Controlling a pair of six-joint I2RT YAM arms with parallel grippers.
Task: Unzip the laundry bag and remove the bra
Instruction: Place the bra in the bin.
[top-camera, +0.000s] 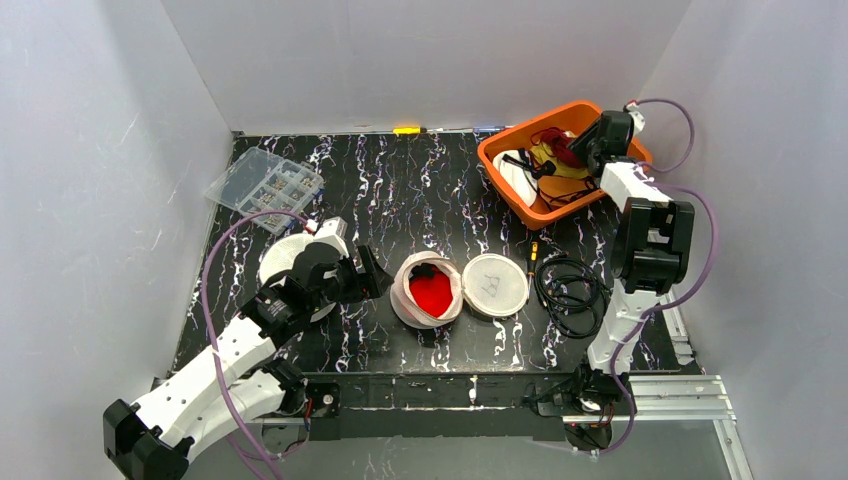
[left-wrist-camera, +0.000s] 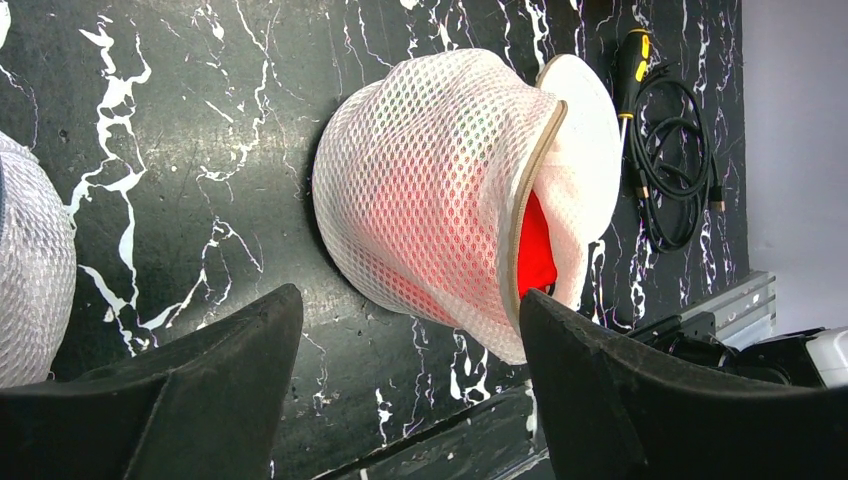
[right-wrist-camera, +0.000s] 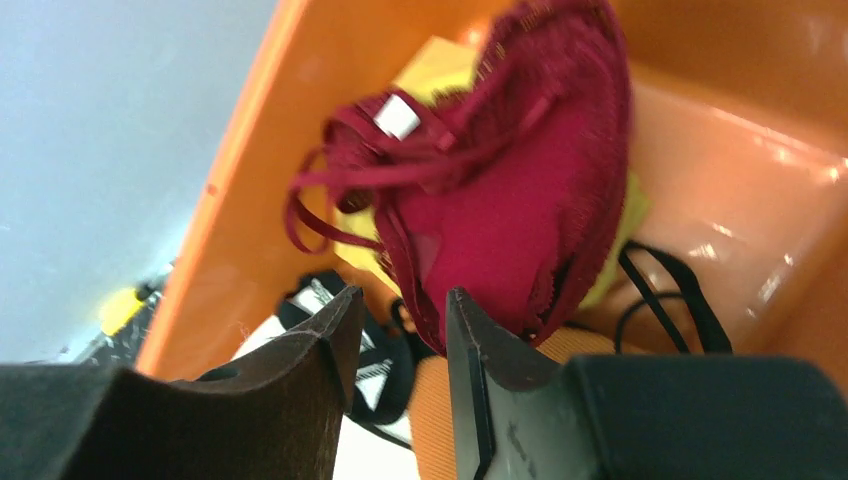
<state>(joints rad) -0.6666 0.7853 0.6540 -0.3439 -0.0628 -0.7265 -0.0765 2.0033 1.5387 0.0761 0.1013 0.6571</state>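
1. The laundry bag (top-camera: 405, 300) stands on the black marbled table (top-camera: 400, 190), near the middle and a little toward the near edge.
2. It is a rounded pouch of white mesh, standing upright with its mouth open upward.
3. A tan zip edge (left-wrist-camera: 535, 190) runs around the opening. The round flap (top-camera: 495, 285) is folded out flat to the right and touches the bag.
4. A bright red garment (top-camera: 432, 292) fills the inside and shows through both the mouth and the mesh.
5. The left hand (top-camera: 375, 275) hovers just left of the bag with its fingers spread wide. From the wrist view the bag sits just beyond the fingertips, and nothing is gripped between them.
6. The right hand (top-camera: 575, 150) is far to the right, over the orange bin (top-camera: 520, 135).
7. Its fingers (right-wrist-camera: 300, 350) stand a narrow gap apart. A dark red lacy bra (right-wrist-camera: 510, 190) hangs right at their tips, and I cannot tell whether they pinch its edge.
8. In the bin, under that bra, are a yellow garment (right-wrist-camera: 440, 65) and black straps (right-wrist-camera: 670, 290).
9. A second white mesh bag (top-camera: 280, 258) lies under the left arm.
10. A coiled black cable (top-camera: 570, 295) rests to the right of the flap.
11. A clear compartment box (top-camera: 265, 185) sits at the far left.
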